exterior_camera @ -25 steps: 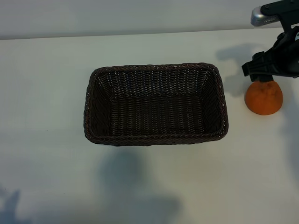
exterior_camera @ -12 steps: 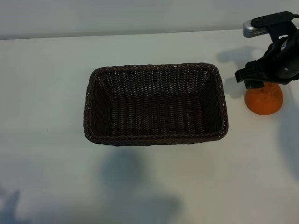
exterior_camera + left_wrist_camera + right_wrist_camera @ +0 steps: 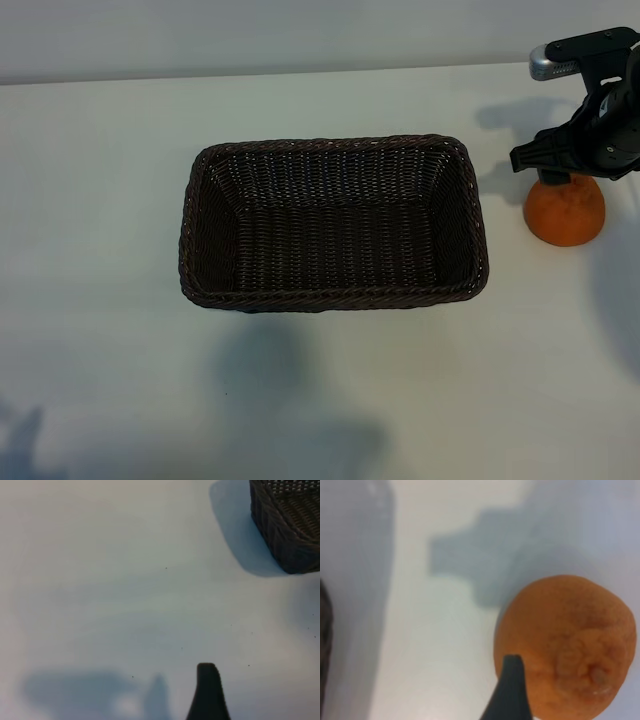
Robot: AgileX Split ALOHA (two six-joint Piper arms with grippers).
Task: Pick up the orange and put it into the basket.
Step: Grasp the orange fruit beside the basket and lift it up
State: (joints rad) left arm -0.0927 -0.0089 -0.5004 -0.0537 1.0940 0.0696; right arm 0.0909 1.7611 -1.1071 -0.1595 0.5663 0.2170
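Observation:
The orange (image 3: pixel 566 213) sits on the white table to the right of the basket (image 3: pixel 186 232), apart from it. My right gripper (image 3: pixel 580 168) hangs open just over the orange's far top edge, covering part of it. In the right wrist view one dark finger (image 3: pixel 512 690) stands close against the side of the orange (image 3: pixel 570 640); the other finger is out of the picture. The basket is dark brown wicker and holds nothing. One finger (image 3: pixel 207 694) of my open left gripper shows over bare table, with a corner of the basket (image 3: pixel 287 527) farther off.
The white table (image 3: pixel 100 150) runs to a back edge below a pale wall. A sliver of the basket's dark side (image 3: pixel 324 630) shows in the right wrist view. Arm shadows lie on the table near the front.
My right gripper has come down closer to the orange and now covers a little more of its top. The orange and the basket have not moved.

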